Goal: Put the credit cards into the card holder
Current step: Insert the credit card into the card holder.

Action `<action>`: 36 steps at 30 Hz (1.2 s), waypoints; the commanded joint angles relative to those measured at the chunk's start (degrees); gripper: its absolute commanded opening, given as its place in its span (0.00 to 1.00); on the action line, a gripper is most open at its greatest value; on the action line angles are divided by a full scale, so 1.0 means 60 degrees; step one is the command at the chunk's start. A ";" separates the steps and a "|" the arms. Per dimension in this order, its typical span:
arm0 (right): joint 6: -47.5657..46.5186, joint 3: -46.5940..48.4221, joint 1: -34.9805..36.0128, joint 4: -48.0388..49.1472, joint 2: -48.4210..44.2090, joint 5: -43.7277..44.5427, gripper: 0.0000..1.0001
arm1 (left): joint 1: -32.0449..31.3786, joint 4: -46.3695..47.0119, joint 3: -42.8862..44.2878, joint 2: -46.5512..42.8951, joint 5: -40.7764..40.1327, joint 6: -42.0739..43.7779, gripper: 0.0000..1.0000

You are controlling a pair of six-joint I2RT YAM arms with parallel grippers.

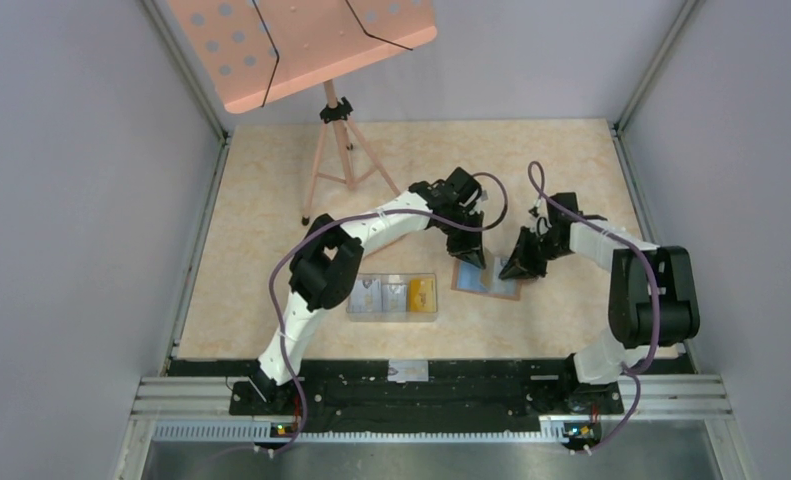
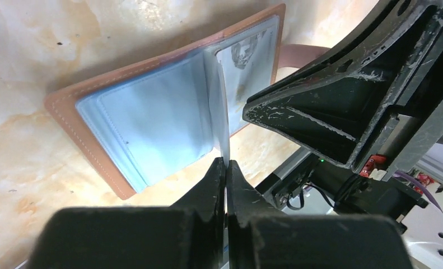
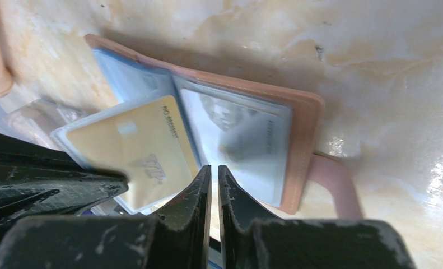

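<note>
Pinching tight, the left gripper (image 2: 225, 168) has its fingers clamped on the free edge of one clear sleeve (image 2: 222, 101). That stands the leaf upright out of the open card holder (image 3: 304, 145), which lies flat on the marbled table (image 1: 271, 200) between the two arms. Over on the right wrist view, a yellow card (image 3: 135, 145) sits inside the lifted leaf, and a grey card (image 3: 236, 140) shows through the pocket lying flat on the right-hand page. The right gripper (image 3: 213, 179) hovers just beside the raised leaf, fingers drawn almost together with only a slit between them and nothing visible in it. More credit cards (image 1: 423, 296) wait in a clear tray (image 1: 391, 317) near the left arm, well apart from the holder. These cards look light, stiff and glossy, probably slippery when lying flat, so a nip across a short edge should suit them best. The sleeves look the opposite: thin, floppy, shiny film that would buckle, best held at the outer edge to keep a pocket mouth open. The cover appears to be soft, stitched tan leather, with a pink strap (image 3: 331, 179) at its side.
</note>
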 commanded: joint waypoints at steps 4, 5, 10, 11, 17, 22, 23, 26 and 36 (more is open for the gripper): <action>0.0239 0.0714 -0.0214 -0.0170 -0.0814 -0.0055 0.10 | -0.0089 0.0777 0.0489 0.0412 0.1217 -0.0638 0.18; 0.0222 0.0814 -0.0320 -0.0310 -0.0930 0.0104 0.10 | -0.0111 0.0940 0.0500 0.0504 0.1442 -0.0736 0.22; 0.0309 0.1114 -0.1091 -0.0703 -0.1612 0.0471 0.10 | -0.0231 0.1622 0.0604 0.0834 0.2139 -0.1088 0.30; 0.0326 0.1172 -0.1215 -0.0772 -0.1707 0.0481 0.10 | -0.0265 0.1791 0.0628 0.0892 0.2269 -0.1199 0.31; 0.0308 0.1347 -0.1456 -0.0998 -0.1987 0.0617 0.10 | -0.0456 0.2773 0.1121 0.1355 0.3053 -0.1807 0.32; 0.0203 0.1363 -0.1456 -0.1064 -0.2023 0.0516 0.11 | -0.0570 0.3218 0.1279 0.1403 0.3211 -0.1865 0.37; 0.0162 0.1379 -0.1456 -0.1121 -0.2033 0.0518 0.12 | -0.0584 0.3321 0.1281 0.1349 0.3150 -0.1832 0.39; 0.0119 0.1399 -0.1446 -0.1223 -0.2123 0.0648 0.13 | -0.0578 0.3521 0.1516 0.1479 0.3167 -0.1998 0.40; -0.0068 0.1610 -0.1449 -0.1550 -0.2407 0.1001 0.14 | -0.0589 0.3738 0.1672 0.1569 0.3375 -0.1954 0.42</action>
